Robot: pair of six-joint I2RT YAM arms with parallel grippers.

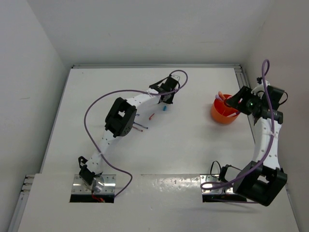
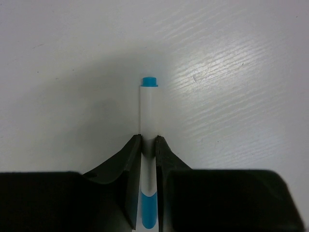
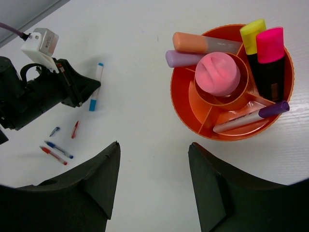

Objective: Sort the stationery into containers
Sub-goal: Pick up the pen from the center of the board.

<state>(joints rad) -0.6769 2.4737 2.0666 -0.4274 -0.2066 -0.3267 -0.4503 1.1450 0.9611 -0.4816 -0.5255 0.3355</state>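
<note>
while the left claw is pinching shut on a white, blue-tipped marker lying on the table, the right claw is hanging open by a round orange plastic bowl holding six stationery pieces.

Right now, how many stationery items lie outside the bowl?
5: marker in the left hand; blue stub, red stub, blue pen, red pen beside that arm; more may be hidden.

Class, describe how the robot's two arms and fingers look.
Left arm and right arm: white links, chunky black joints, a purple cable looping alongside each. Fingers are matte black tapering wedges. The left wrist carries a small white box; the right shows a green light.
</note>
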